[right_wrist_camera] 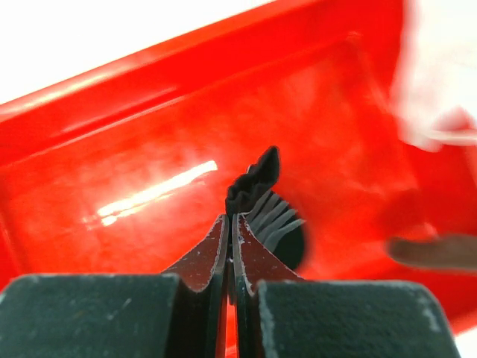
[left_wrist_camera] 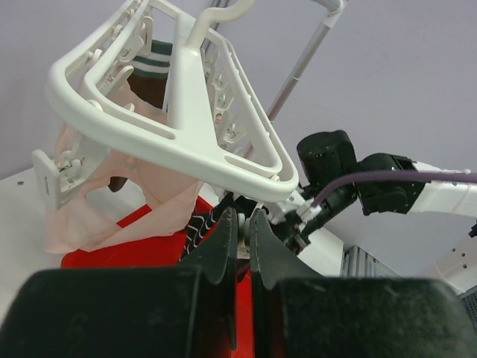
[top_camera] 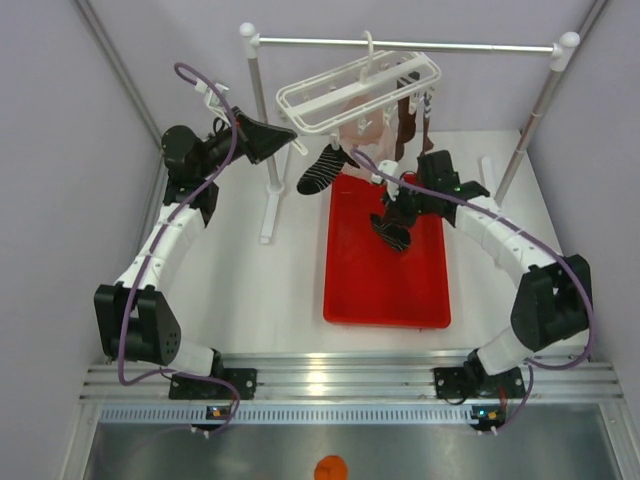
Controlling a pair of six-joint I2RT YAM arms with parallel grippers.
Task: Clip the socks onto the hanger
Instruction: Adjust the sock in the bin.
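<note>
One striped sock [top_camera: 392, 235], dangled lengthwise, is pinched in the right gripper [right_wrist_camera: 231, 216], the hanger [left_wrist_camera: 186, 145] being hung above and beyond it beside the shut left gripper [left_wrist_camera: 240, 212].

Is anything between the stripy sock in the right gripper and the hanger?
Yes, partly: pink fabric and a brown sock dangle under the hanger, above the striped sock.

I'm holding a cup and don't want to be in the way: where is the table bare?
The widest bare patch of table lies between the left arm and the red tray, in front of the stand's foot. Crowded: the back, under the hanger, where socks, a pink cloth and the right arm meet.
</note>
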